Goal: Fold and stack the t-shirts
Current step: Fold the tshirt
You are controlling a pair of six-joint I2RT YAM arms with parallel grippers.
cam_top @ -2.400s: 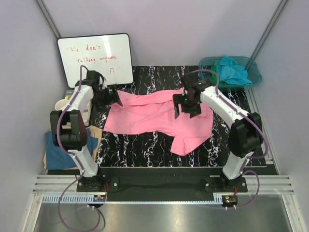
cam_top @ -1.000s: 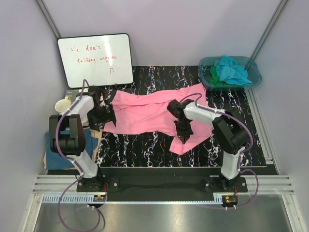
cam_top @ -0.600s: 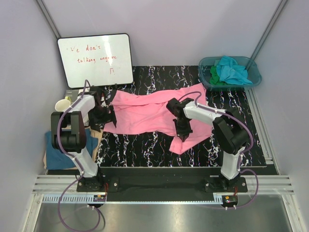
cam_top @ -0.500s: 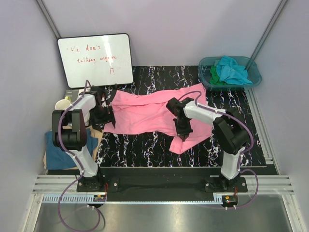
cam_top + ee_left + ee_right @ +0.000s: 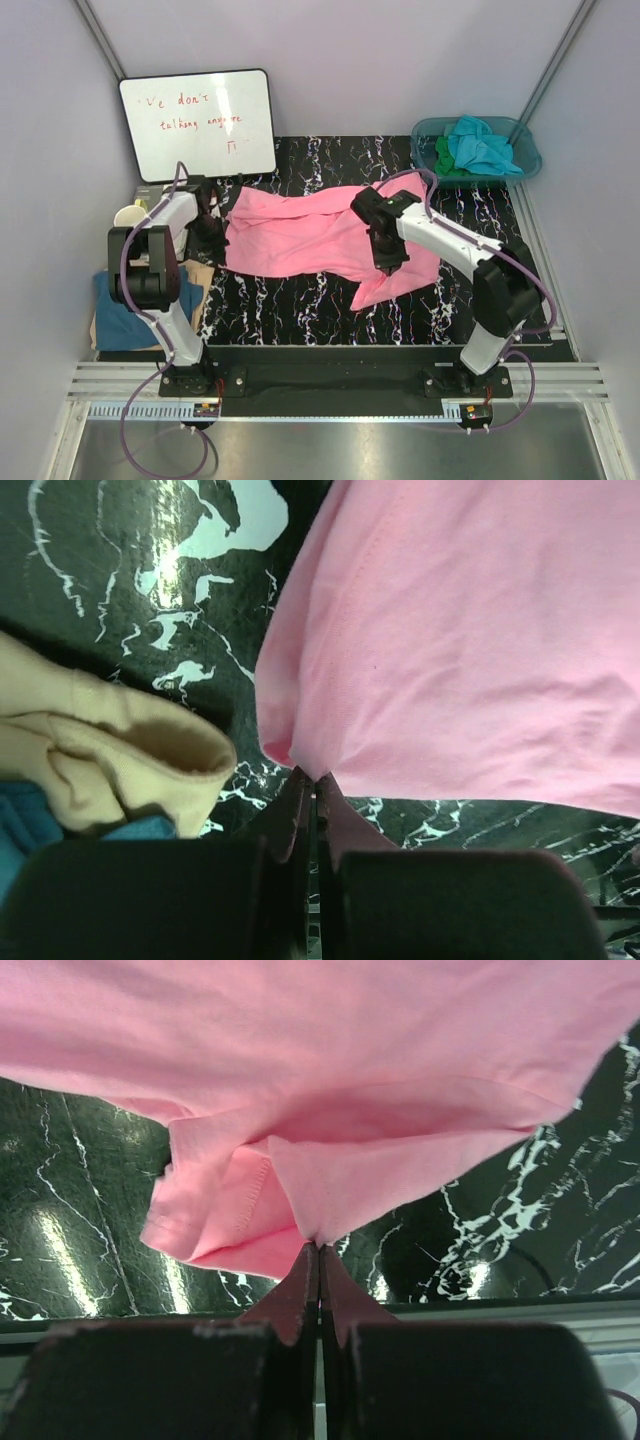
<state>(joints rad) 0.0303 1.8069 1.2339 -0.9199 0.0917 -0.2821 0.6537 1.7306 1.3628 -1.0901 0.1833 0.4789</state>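
Observation:
A bright pink t-shirt (image 5: 305, 232) lies spread and rumpled across the black marbled table (image 5: 300, 310). My left gripper (image 5: 214, 243) is shut on the pink shirt's left edge (image 5: 330, 750); the cloth is pinched between the closed tips (image 5: 314, 778). My right gripper (image 5: 388, 262) is shut on a fold of the same pink shirt (image 5: 330, 1190) near its lower right part, lifting it off the table; its tips (image 5: 319, 1248) meet on the cloth. Turquoise (image 5: 483, 142) and green (image 5: 445, 156) t-shirts sit bunched in the basin. A dark blue t-shirt (image 5: 120, 320) lies on the table's left side.
A teal plastic basin (image 5: 523, 160) stands at the back right corner. A whiteboard (image 5: 198, 122) leans at the back left, with a cream cup (image 5: 128, 215) below it. Tan cloth (image 5: 110, 750) lies under the blue shirt (image 5: 25, 820) near the table's left edge.
My left gripper has closed on the pink shirt's left edge. My right gripper, shut on the cloth, has risen and shifted slightly right, pulling the shirt's lower part up.

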